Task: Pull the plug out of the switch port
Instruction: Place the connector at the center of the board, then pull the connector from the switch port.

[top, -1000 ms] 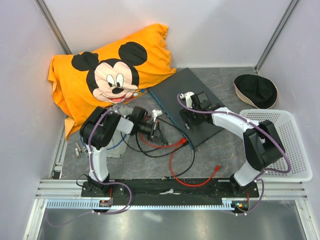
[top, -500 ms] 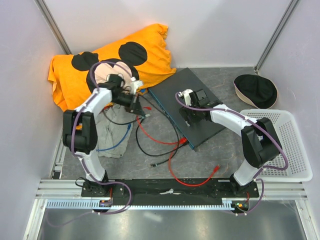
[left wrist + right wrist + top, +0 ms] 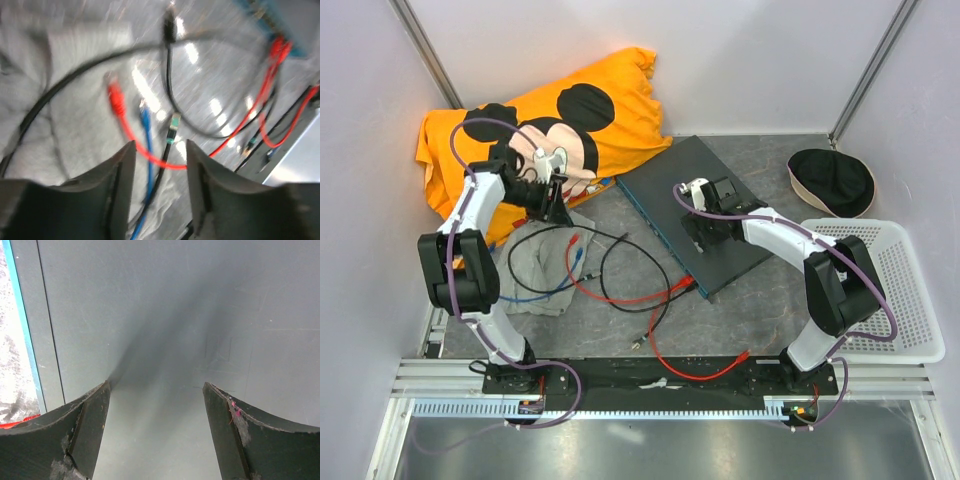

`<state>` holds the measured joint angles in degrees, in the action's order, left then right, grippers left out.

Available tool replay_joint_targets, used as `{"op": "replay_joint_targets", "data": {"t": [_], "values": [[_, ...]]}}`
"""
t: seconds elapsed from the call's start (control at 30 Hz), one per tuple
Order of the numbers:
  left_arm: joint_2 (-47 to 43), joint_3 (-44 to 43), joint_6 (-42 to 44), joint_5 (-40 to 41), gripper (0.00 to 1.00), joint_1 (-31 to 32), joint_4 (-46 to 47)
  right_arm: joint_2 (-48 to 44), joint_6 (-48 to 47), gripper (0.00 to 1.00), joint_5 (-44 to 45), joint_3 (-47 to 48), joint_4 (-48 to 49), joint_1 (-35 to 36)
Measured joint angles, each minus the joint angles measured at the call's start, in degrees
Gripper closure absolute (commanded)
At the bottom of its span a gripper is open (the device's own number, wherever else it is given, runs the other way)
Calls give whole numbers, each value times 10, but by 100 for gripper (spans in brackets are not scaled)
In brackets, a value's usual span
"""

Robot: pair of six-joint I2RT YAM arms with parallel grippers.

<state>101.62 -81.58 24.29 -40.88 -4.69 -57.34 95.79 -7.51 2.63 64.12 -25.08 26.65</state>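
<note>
- Switch (image 3: 665,170): lies flat and skewed on the table (image 3: 760,300), right of centre. Its teal socket face (image 3: 658,240) is turned toward the left arm.
- Right gripper (image 3: 156,390): fingers spread wide over the switch's dark grey top, with nothing between them. Whether the tips bear on the plate cannot be told.
- Left gripper (image 3: 159,145): fingers apart and clamping nothing. It hangs over the grey cloth (image 3: 50,100) beside the Mickey Mouse cushion (image 3: 580,110), well apart from the sockets. This wrist view is blurred.
- Red plug (image 3: 277,47): sits against the near end of the teal face, apparently seated in a port. It is judged to be the plug left to pull.
- Loose leads: a black cable (image 3: 167,75), a blue cable (image 3: 146,120) and a red cable (image 3: 620,300) cross one another on the cloth and table, several with free ends.
- Hazard, sliding: if the right gripper is not pressing down, a tug would drag the whole switch instead of freeing the plug.
- Hazard, wrong hold: pinching the cord rather than the plug body would likely leave the latch engaged, straining the cord and socket.
- Hazard, tangle: with the leads so closely crossed, the left gripper may close on a free lead, or a snagged loop may jerk the switch askew.
</note>
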Motion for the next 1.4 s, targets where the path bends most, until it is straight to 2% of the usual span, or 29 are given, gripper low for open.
{"op": "replay_joint_targets", "data": {"t": [0.2,0.4,0.47,0.6,0.77,0.83,0.97,1.2,1.4], "values": [[-15,-64,-38,-115,34,51,33,0,2,16,0,9,-15,-2],[-12,-64,-85,-207,33,170,56,-4,2,16,0,9,-23,-3],[-1,-64,-103,-212,33,210,82,-13,2,16,2,5,-24,-3],[23,-32,-181,-221,34,267,205,-47,-3,15,2,-16,-29,-4],[100,22,-296,-227,35,283,408,-77,-12,15,3,-38,-42,-7],[141,27,-321,-226,36,289,457,-78,-14,15,5,-39,-51,-9],[188,52,-345,-215,36,310,516,-78,-16,15,7,-39,-65,-11],[190,117,-355,-180,36,358,589,-78,-16,14,11,-44,-73,-17],[188,148,-357,-181,36,371,617,-78,-17,14,13,-47,-84,-21]]}}
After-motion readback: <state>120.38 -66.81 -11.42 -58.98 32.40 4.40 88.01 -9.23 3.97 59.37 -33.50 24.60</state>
